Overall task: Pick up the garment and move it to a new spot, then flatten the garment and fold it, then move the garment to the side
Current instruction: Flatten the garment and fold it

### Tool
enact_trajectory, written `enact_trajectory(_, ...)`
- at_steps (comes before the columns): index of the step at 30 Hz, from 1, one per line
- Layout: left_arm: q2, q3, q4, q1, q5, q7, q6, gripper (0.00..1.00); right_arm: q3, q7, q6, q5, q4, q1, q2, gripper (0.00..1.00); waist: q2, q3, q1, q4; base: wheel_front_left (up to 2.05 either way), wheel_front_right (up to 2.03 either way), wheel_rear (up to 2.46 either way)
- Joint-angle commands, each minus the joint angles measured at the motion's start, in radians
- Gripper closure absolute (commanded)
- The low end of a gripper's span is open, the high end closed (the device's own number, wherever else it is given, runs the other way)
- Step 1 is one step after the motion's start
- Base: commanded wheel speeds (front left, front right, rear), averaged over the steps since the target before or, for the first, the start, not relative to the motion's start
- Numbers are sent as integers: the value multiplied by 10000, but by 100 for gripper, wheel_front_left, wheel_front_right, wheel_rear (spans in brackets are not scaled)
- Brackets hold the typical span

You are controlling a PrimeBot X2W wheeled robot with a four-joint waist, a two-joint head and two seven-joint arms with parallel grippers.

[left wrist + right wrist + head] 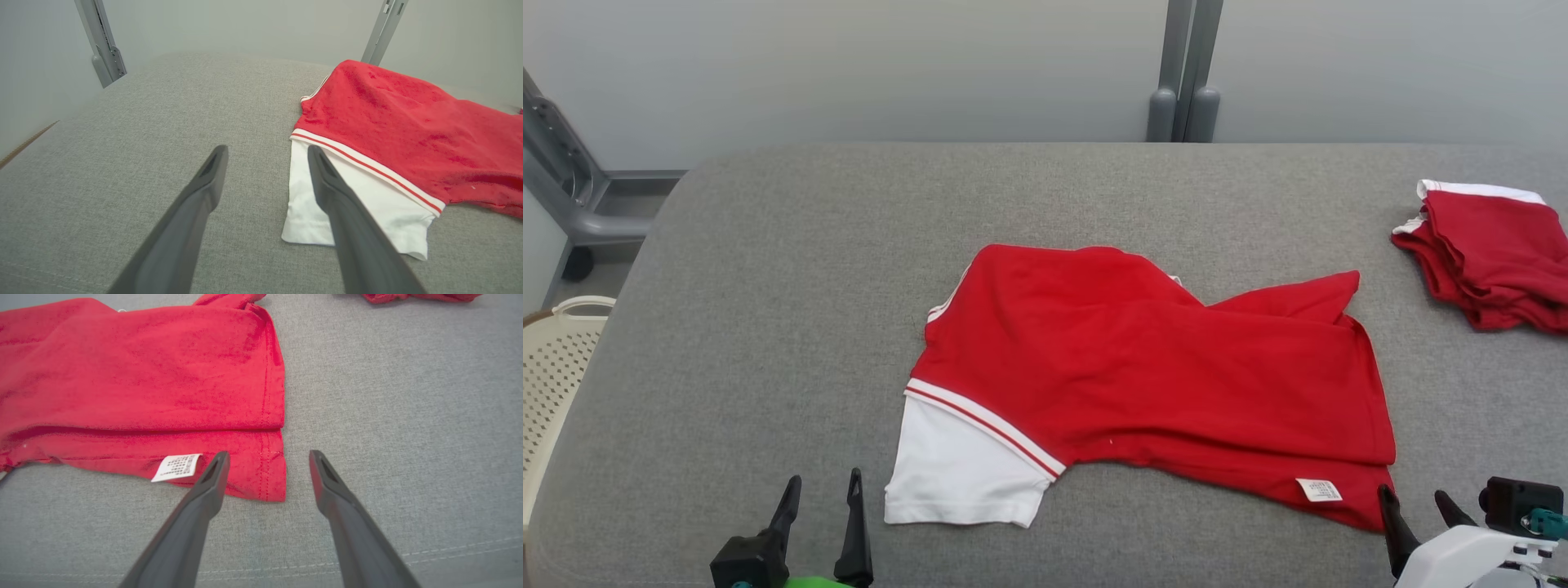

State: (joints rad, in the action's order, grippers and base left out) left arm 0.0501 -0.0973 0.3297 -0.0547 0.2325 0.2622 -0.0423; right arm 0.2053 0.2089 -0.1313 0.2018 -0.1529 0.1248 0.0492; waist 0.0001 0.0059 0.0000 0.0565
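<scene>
- Near the table's (pixel 768 286) front edge, the left gripper (pixel 823 478) has its jaws wide apart and empty. It sits just left of the shirt (pixel 1143 367), by its white sleeve (pixel 956 465). Whether its right finger touches the sleeve I cannot tell.
- Right gripper (pixel 1411 492): jaws also spread wide, holding nothing. It is at the shirt's near right corner, beside the label (pixel 1319 490). In the wrist view one finger shows over the hem and the other over bare table.
- Shirt: red, mid-table, partly folded over itself and creased; the fold hides what lies under it.
- Label print is too small to read.
- Red pile (pixel 1494 261), far right, is cut off by the frame edge, as is the basket (pixel 556 367) at left.
</scene>
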Motion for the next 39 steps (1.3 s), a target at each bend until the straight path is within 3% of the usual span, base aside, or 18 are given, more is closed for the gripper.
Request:
enact_trajectory(1,28,64,58,-127,59,30,72,0,-51,-214,12,145,87,-86,28,0,-1,-195,0,0,0,0,0)
enact_trajectory(11,257,379,228,62,423,-26,111,0,-767,-2124,12,364,87,-335,25,0,-1,-700,0,244,0,0,0)
enact_trajectory(18,491,476,-341,-152,447,28,-278,0,-1437,-3056,11,692,-191,-445,31,0,-1,-969,0,419,0,0,0)
enact_trajectory(28,942,229,-719,-464,111,29,-705,0,-2132,-3321,11,509,-919,-824,25,0,-1,-1119,0,445,0,0,0)
enact_trajectory(39,1286,-32,-523,-775,179,-190,-710,0,-2211,-3322,11,416,-1261,-766,30,0,-1,-1055,0,390,0,0,0)
